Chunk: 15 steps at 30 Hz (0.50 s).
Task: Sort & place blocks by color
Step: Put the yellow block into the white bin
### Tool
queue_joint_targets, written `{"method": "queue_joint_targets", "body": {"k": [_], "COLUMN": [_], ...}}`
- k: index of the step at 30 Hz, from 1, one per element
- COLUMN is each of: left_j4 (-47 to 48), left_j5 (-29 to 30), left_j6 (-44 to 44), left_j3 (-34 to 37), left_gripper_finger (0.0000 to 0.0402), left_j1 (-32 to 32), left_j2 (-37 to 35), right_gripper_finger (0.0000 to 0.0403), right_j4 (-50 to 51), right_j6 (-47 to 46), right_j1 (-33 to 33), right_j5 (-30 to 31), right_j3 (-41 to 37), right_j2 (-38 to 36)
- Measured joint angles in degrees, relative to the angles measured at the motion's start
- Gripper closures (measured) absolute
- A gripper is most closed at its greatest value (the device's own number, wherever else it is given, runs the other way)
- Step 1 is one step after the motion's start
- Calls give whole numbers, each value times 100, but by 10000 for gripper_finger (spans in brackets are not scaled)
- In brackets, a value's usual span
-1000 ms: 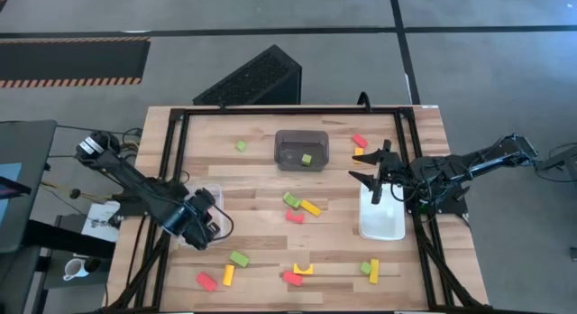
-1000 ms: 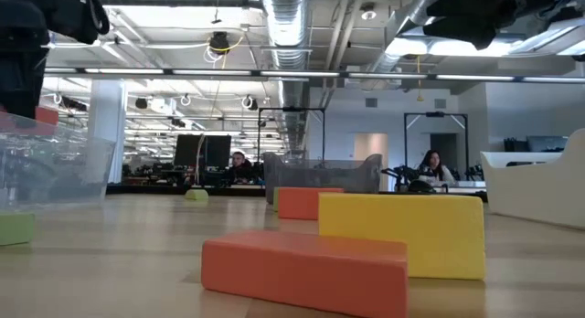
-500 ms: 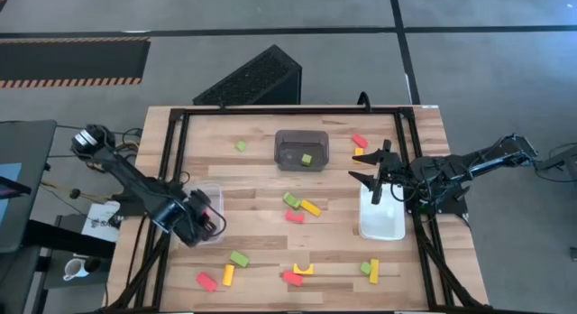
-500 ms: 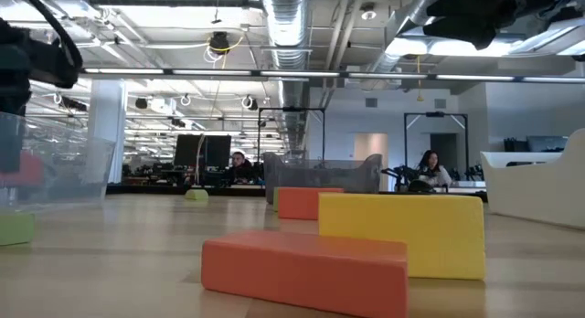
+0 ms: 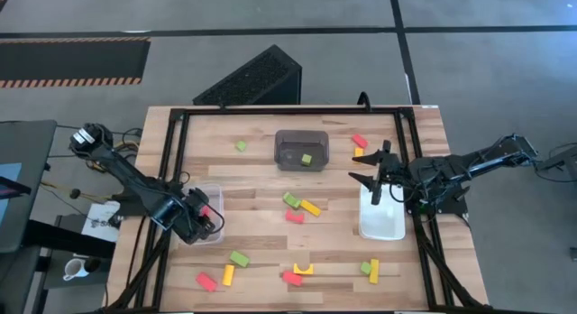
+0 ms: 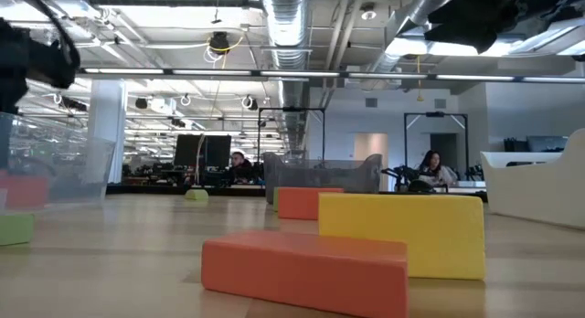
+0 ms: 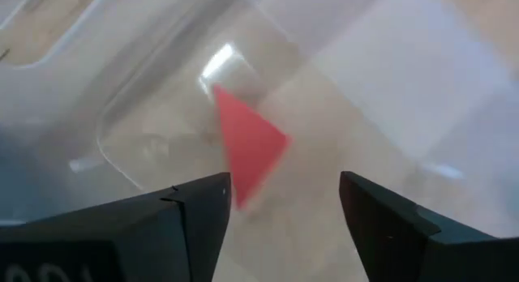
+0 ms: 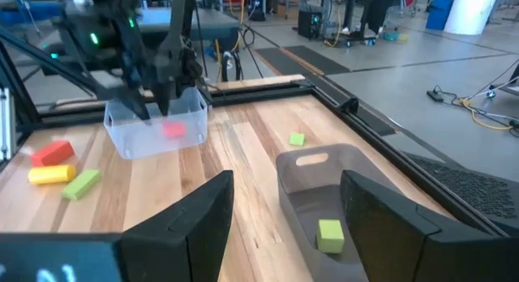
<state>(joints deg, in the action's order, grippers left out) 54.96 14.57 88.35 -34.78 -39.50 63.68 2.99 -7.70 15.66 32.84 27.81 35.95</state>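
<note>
Red block (image 7: 247,148) lies inside the clear bin (image 5: 209,195) at the left edge of the wooden surface (image 5: 261,174). Left end effector (image 5: 200,219) hangs over that bin with its fingers spread and nothing between them; the wrist view looks straight down onto the red piece through the gap. Same block shows through the bin wall in the right wrist view.

Right end effector (image 5: 371,177) hovers above the back end of the white bin (image 5: 382,222), fingers apart, empty.

Dark grey bin (image 5: 301,149) sits at the middle back of the surface and holds one green cube (image 5: 307,159).

Loose blocks remain on the surface:
- a green, a yellow and a red one clustered near the centre (image 5: 300,207);
- a red and a yellow one near the back right (image 5: 360,144);
- a green one at the back left (image 5: 241,146);
- a row of red, yellow and green pieces along the front (image 5: 297,272).
</note>
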Motion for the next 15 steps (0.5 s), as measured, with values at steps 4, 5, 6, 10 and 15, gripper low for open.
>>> {"method": "queue_joint_targets", "body": {"k": [4, 5, 6, 10, 15], "left_j4": [399, 339, 213, -910, -2464], "left_j5": [961, 1497, 2079, 3365, 4323], "left_j6": [-502, -705, -932, -2314, -3624], "left_j3": [-775, -922, -1022, -1113, -750], "left_gripper_finger": [183, 184, 186, 198, 219], "left_j1": [-31, -66, -108, -175, -158], "left_j2": [-1, -2, -3, -2, -4], "right_gripper_finger": [155, 155, 155, 155, 155], "right_j4": [23, 23, 23, 39, 122], "right_j6": [13, 41, 51, 58, 19], "right_j1": [-14, -30, -57, -151, -272], "right_j5": [9, 8, 7, 21, 24], "right_j3": [0, 0, 0, 0, 0], "right_j2": [-5, -5, -5, -5, -5]}}
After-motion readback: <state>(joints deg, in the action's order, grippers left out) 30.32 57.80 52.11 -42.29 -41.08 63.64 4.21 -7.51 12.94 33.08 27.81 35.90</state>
